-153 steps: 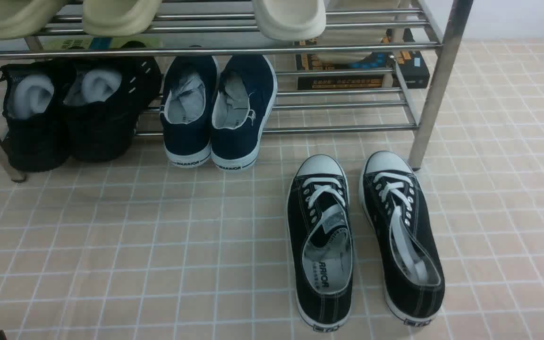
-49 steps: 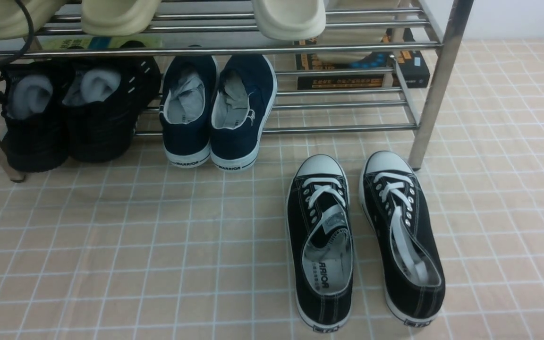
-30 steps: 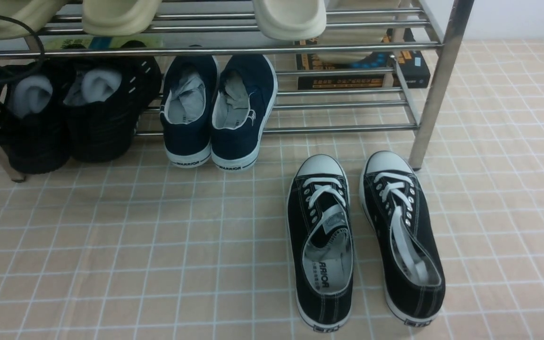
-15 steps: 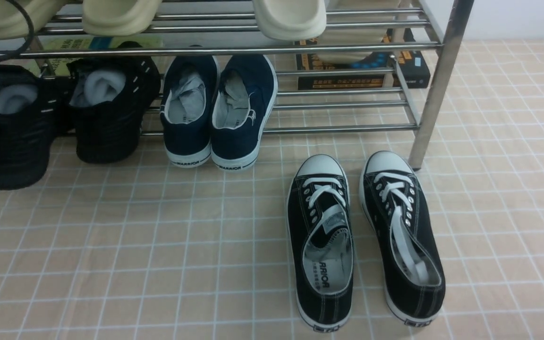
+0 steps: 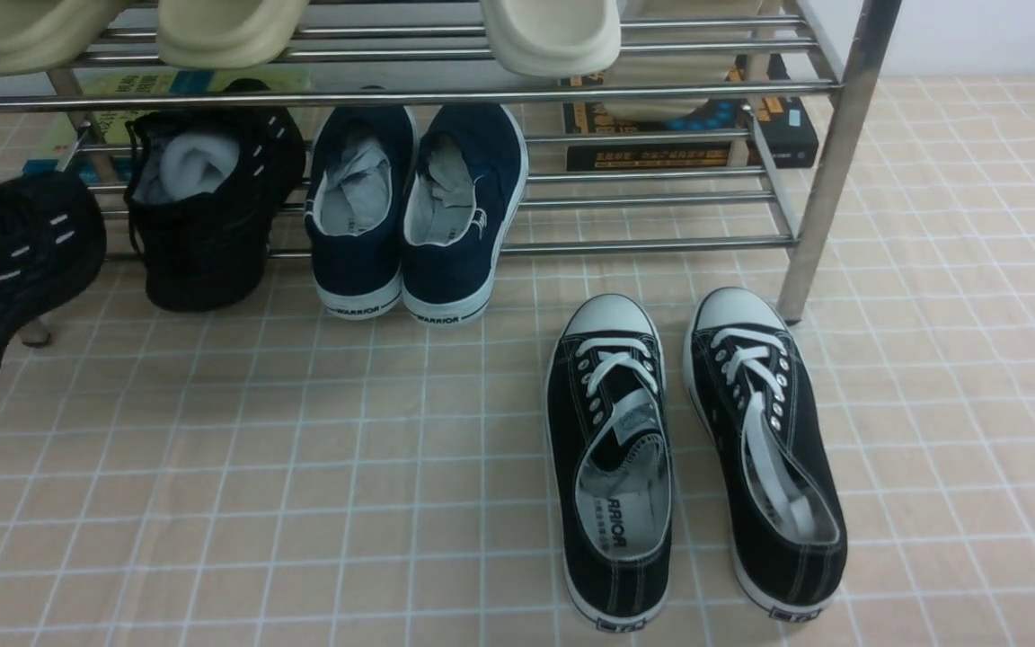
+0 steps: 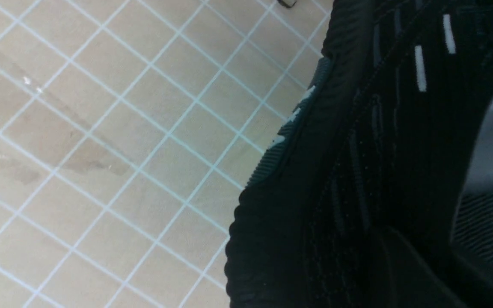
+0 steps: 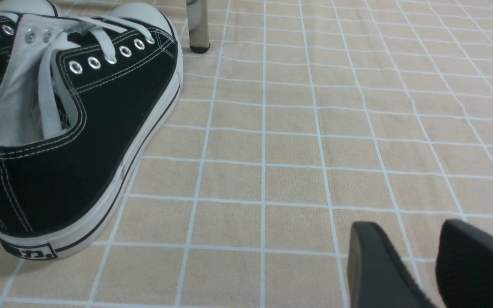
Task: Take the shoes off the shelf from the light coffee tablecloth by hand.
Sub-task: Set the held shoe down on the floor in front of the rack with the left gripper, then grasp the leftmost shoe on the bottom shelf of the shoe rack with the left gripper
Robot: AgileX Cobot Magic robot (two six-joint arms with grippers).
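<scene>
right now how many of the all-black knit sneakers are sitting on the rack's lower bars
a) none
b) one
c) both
b: one knit sneaker sits on the shelf beside the navy pair, while the second knit sneaker is off the bars, tilted, at the far left edge of the front view.

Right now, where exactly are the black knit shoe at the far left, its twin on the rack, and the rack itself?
Far-left black knit shoe (image 5: 14,270): front view, its side with white dashes.
Twin black knit shoe (image 5: 203,243): front view, its heel.
Shelf (image 5: 827,180): front view, its right front leg.
</scene>
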